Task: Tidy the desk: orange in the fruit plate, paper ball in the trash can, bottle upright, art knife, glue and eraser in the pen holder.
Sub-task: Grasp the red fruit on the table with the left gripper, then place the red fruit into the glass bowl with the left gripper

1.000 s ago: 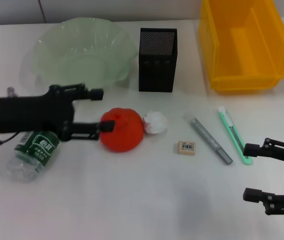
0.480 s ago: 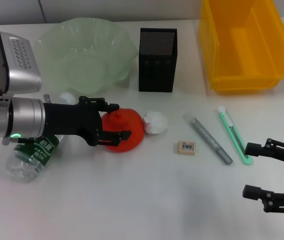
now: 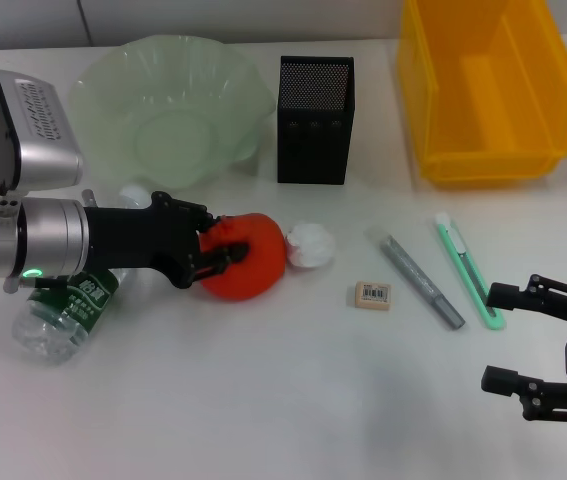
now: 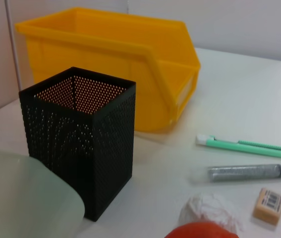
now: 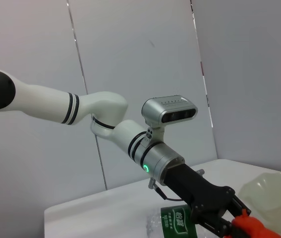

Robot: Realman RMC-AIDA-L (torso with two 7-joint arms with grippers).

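The orange (image 3: 258,262) lies on the desk in front of the green fruit plate (image 3: 103,75), and my left gripper (image 3: 218,240) is closing on its left side. A bottle (image 3: 68,310) lies on its side under my left arm. The white paper ball (image 3: 310,245) touches the orange's right side. Further right are the eraser (image 3: 372,294), the grey glue stick (image 3: 418,280) and the green art knife (image 3: 468,270). At the back stand the black mesh pen holder (image 3: 313,120) and the yellow trash can (image 3: 483,90). My right gripper (image 3: 491,338) waits open at the front right.
The left wrist view looks past the orange (image 4: 202,230) and paper ball (image 4: 207,210) to the pen holder (image 4: 81,144), trash can (image 4: 130,74), art knife (image 4: 249,147), glue (image 4: 249,172) and eraser (image 4: 269,206). Bare desk lies along the front.
My left arm came down and pushed right onto the orange, then its fingers drew in around the fruit. The right arm stayed put.
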